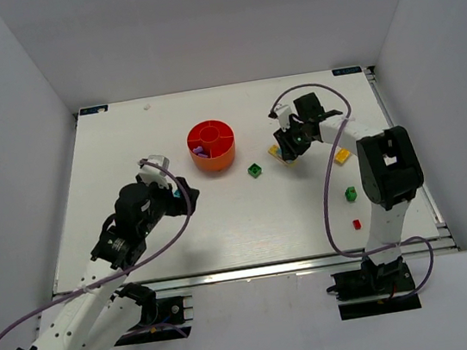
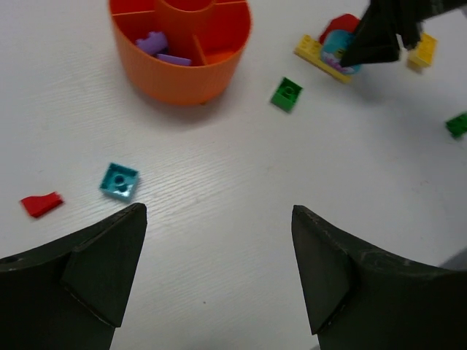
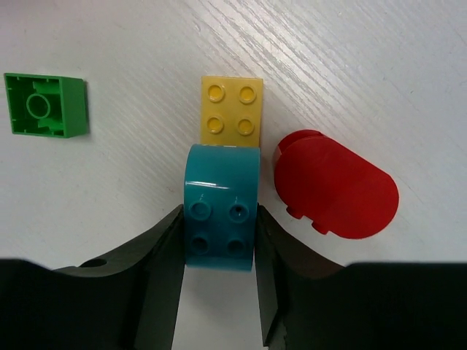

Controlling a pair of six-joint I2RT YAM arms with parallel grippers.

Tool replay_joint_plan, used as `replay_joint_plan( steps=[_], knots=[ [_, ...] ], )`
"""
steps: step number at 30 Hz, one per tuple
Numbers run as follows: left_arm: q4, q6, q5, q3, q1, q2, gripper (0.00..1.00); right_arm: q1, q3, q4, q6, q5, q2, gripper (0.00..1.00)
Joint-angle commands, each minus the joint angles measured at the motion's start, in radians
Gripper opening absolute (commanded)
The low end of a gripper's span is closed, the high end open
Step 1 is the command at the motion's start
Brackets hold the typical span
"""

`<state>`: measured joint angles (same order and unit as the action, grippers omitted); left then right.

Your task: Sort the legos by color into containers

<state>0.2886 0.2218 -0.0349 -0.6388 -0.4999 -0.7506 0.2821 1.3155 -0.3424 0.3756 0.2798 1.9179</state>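
The right end effector (image 3: 219, 222) clamps the teal brick (image 3: 221, 191) at lower centre, touching a yellow brick (image 3: 231, 109); the left end effector (image 2: 219, 219) stands wide apart over the desk (image 2: 233, 168).

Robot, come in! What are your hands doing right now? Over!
Left gripper open, empty. Right gripper shut on cyan brick. Yellow brick touching it, red piece close beside. Over.

Lab test cell: white table (image 1: 223, 224) boxed by plain white walls (image 1: 6, 102).
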Motion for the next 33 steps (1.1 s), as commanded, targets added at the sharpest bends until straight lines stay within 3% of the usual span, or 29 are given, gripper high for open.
replay_joint_plan(
  steps=[1, 4, 5, 7, 8, 12, 19, 33],
  knots=[
    [-0.135, 0.010, 0.226, 0.033, 0.001, 0.010, 0.90, 0.002, 0.011, 0.008, 0.008, 0.016, -0.097, 0.17],
    [-0.256, 0.097, 0.395, 0.042, -0.014, -0.065, 0.95, -0.003, 0.001, -0.027, 0.025, 0.135, -0.226, 0.02],
    [-0.281, 0.132, 0.439, 0.036, -0.014, -0.093, 0.96, -0.006, -0.001, -0.064, 0.058, 0.245, -0.264, 0.00],
    [-0.432, 0.251, 0.547, 0.033, -0.023, -0.167, 0.98, -0.006, -0.031, -0.111, 0.123, 0.382, -0.368, 0.00],
    [-0.487, 0.293, 0.572, 0.034, -0.023, -0.187, 0.98, -0.003, -0.048, -0.142, 0.214, 0.523, -0.403, 0.00],
    [-0.635, 0.453, 0.592, -0.001, -0.023, -0.271, 0.98, 0.008, -0.156, -0.306, 0.463, 0.748, -0.574, 0.00],
    [-0.667, 0.605, 0.633, -0.122, -0.032, -0.398, 0.98, 0.061, -0.331, -0.233, 0.525, 0.655, -0.766, 0.00],
    [-0.468, 0.557, 0.644, -0.203, -0.100, -0.500, 0.97, 0.186, -0.331, -0.070, 0.365, 0.532, -0.806, 0.00]
  ],
)
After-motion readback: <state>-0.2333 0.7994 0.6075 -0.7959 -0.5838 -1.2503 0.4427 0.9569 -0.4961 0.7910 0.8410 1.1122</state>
